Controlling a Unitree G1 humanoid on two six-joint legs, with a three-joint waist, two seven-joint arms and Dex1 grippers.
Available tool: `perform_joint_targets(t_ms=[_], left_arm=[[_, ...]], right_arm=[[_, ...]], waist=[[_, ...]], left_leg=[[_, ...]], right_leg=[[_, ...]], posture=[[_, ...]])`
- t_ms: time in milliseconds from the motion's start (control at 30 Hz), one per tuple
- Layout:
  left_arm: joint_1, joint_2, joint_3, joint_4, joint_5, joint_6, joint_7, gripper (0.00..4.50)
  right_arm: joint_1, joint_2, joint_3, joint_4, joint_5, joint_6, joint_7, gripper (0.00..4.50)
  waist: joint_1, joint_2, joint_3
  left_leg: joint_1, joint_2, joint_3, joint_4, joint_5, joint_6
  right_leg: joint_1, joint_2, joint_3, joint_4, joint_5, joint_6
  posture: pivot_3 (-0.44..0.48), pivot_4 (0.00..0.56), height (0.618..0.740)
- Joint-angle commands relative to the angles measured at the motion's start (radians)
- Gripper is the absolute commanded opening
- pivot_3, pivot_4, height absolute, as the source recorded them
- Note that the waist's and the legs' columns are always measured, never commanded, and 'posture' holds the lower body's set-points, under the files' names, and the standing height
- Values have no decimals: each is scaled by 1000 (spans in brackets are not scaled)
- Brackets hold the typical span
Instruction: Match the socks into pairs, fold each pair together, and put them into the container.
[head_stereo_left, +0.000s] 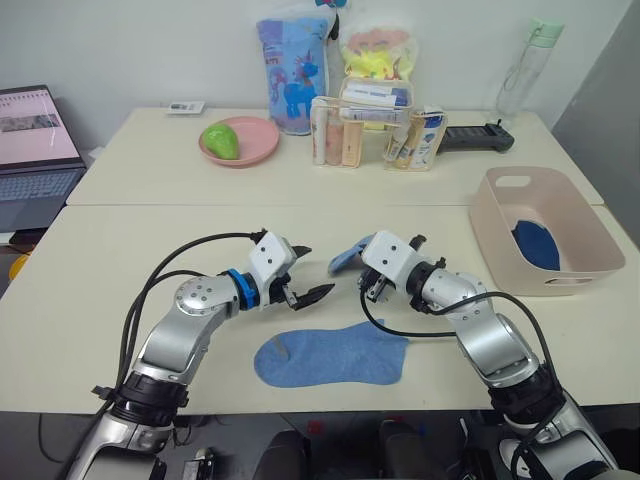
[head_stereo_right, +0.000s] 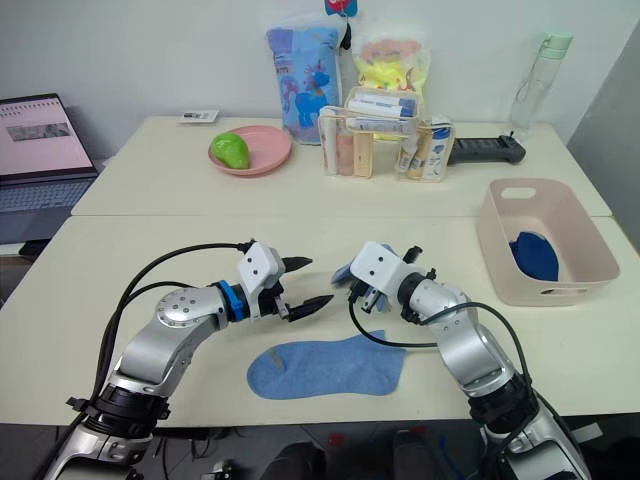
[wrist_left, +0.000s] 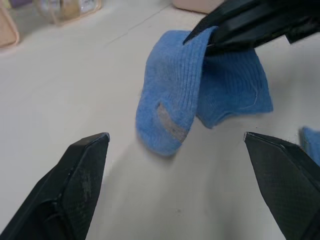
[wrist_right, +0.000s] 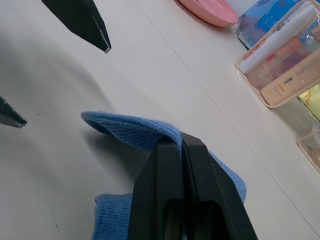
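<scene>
One light blue sock (head_stereo_left: 330, 357) lies flat near the table's front edge. A second light blue sock (wrist_left: 200, 95) hangs folded just above the table, pinched at its upper edge by my right gripper (wrist_right: 180, 142), which is shut on it. My left gripper (head_stereo_left: 315, 270) stands open a short way to the left of that sock, its fingertips (wrist_left: 102, 140) spread wide and touching nothing. The container (head_stereo_left: 492, 225) sits at the right of the table with a dark navy sock (head_stereo_left: 535, 245) inside.
On the far table stand a pink plate (head_stereo_left: 255, 150) with a green fruit, clear organiser boxes (head_stereo_left: 370, 130), two colourful bags, a water bottle (head_stereo_left: 525, 65) and a black device (head_stereo_left: 475, 137). A laptop (head_stereo_left: 35, 150) sits at the left.
</scene>
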Motion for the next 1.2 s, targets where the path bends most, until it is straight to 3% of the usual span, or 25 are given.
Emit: perform_joint_targets(t_ms=[33, 100, 433, 567, 800, 900, 1133, 1200], left_arm=[[-54, -42, -40, 85, 64, -118, -14, 4500], [-76, -59, -55, 136, 91, -163, -23, 4500], [-157, -47, -38, 289, 131, -284, -86, 1292], [-170, -38, -38, 272, 124, -292, -128, 23], [-192, -22, -30, 233, 125, -247, -150, 0], [-198, -11, -32, 228, 131, -239, -157, 0], [-220, 11, -29, 236, 136, -233, -170, 0], [-223, 17, -27, 239, 137, -234, -173, 0]], right_arm=[[-15, 11, -6, -35, 2, -6, 6, 38], [-15, 12, -4, -36, 0, -7, 11, 38], [3, 10, -11, -60, 6, -7, 25, 0], [40, -18, -45, -111, 38, 5, 59, 1068], [229, -34, -184, -285, 199, 84, 96, 3530], [284, 2, -211, -258, 207, 117, 35, 3530], [262, 152, -228, -119, 241, 245, -89, 3530], [252, 161, -227, -95, 246, 265, -100, 3146]], waist=[[2, 0, 0], [2, 0, 0], [-1, 0, 0], [0, 0, 0], [2, 0, 0], [1, 0, 0], [-7, 0, 0], [-7, 0, 0]], left_leg=[[0, 0, 0, 0, 0, 0], [-1, -1, 0, 0, 0, 0], [0, 0, 0, 0, 0, 0], [-1, 0, -1, 0, 0, 0], [-1, 0, -1, 1, 0, 0], [-1, 0, -1, 0, 0, 0], [0, 0, -1, 0, 0, 0], [0, 0, -1, 0, 0, 0]], right_leg=[[0, 0, 0, 0, 0, 0], [0, 0, 0, 0, 0, 0], [0, 0, 0, 0, 0, 0], [0, 0, -1, 0, 0, 0], [0, 0, -1, 0, 0, 0], [0, 0, -1, 0, 0, 0], [0, 1, -1, 1, 0, 0], [0, 1, -1, 1, 0, 0]], posture=[[0, 150, 703], [0, 150, 703], [0, 150, 703], [0, 150, 703], [0, 150, 703], [0, 150, 703], [0, 150, 703], [0, 150, 703]])
